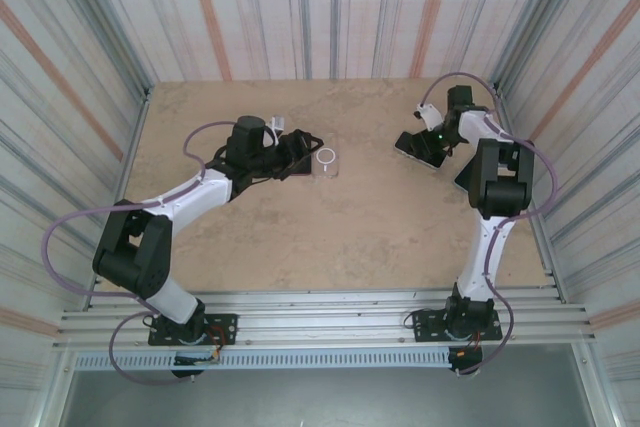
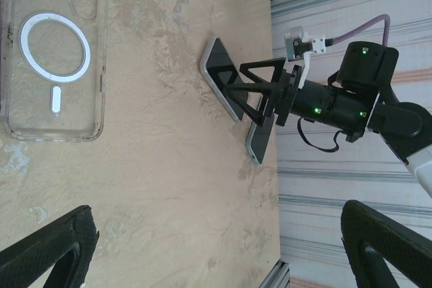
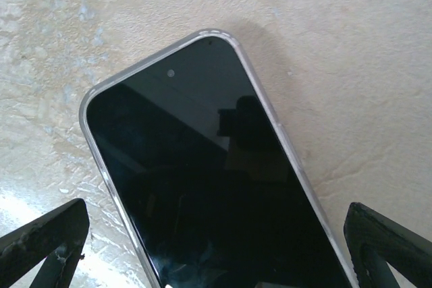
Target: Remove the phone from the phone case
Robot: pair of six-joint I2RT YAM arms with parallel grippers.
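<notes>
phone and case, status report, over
Both open: left gripper, right gripper over the phone. Phone in a case, flat, screen up. Empty clear case lies apart. Nothing in the way.

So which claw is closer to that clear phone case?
The left one. The left claw sits right beside the clear case, open, with the case just in front of it. The right claw is across the table, open above the phone.

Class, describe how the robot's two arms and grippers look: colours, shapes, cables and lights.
The left arm and right arm have black joints, white links and looping lilac cables. The right gripper has black triangular open-frame fingers, with green lights behind it.
</notes>
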